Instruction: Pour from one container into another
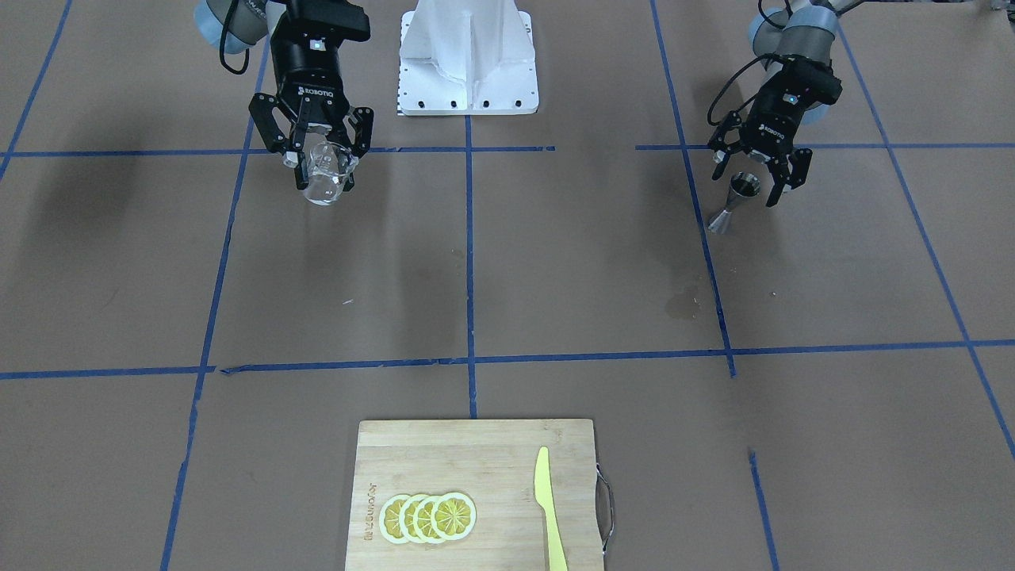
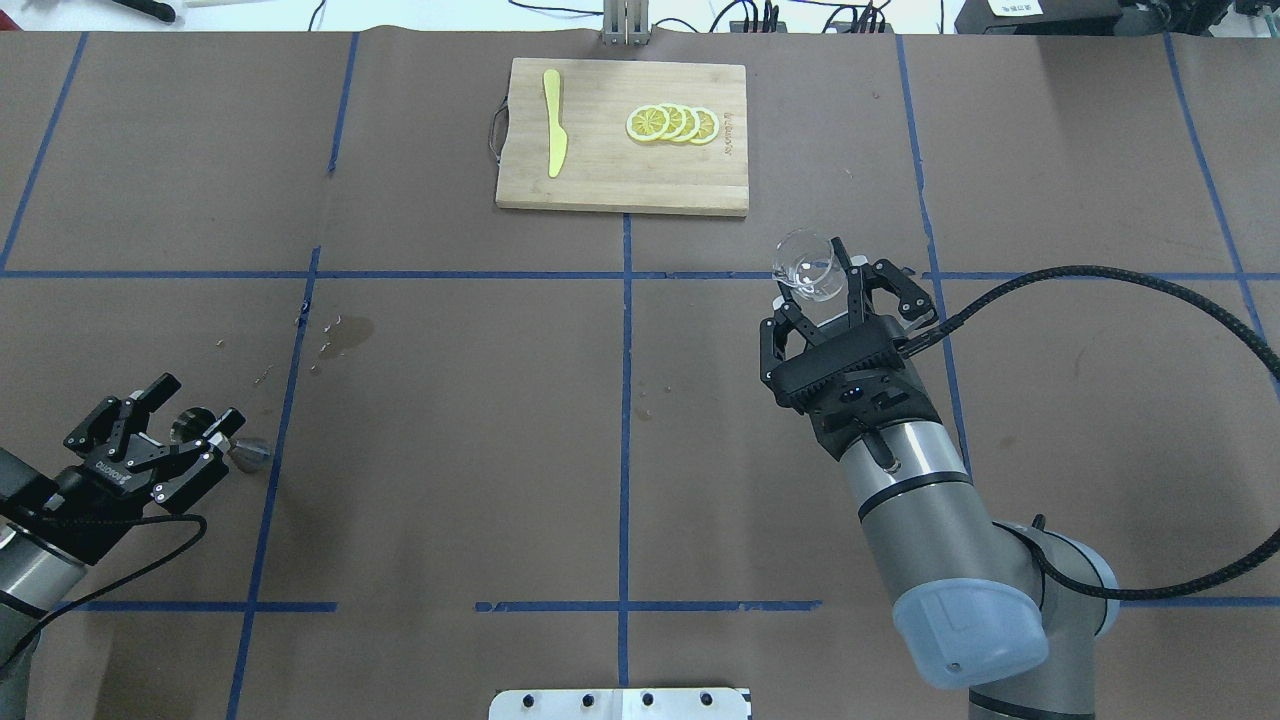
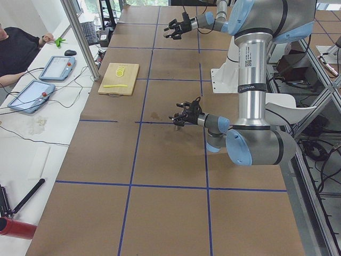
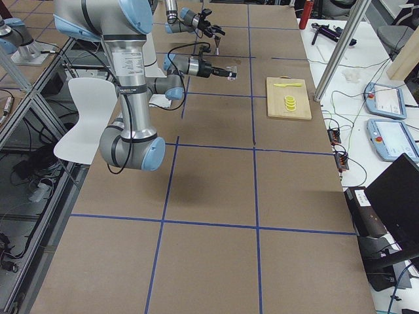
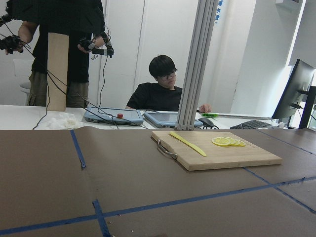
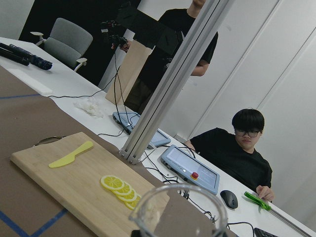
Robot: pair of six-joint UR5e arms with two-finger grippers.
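Note:
The clear cup [image 1: 325, 173] hangs above the table at the robot's right side, with my right gripper [image 1: 323, 165] shut on it. In the overhead view the clear cup [image 2: 806, 265] sticks out beyond the right gripper [image 2: 822, 278]. Its rim [image 6: 180, 211] fills the bottom of the right wrist view. The steel jigger [image 1: 733, 203] stands on the table far over on the robot's left side. My left gripper [image 1: 750, 179] is open, its fingers on either side of the jigger's upper cone. The jigger [image 2: 245, 452] pokes out past the left gripper [image 2: 200, 402] in the overhead view.
A wooden cutting board [image 2: 600, 170] with lemon slices [image 2: 672, 123] and a yellow knife [image 2: 553, 135] lies at the table's far edge. A wet stain [image 2: 350, 330] marks the paper near the left arm. One operator sits and another stands beyond the table.

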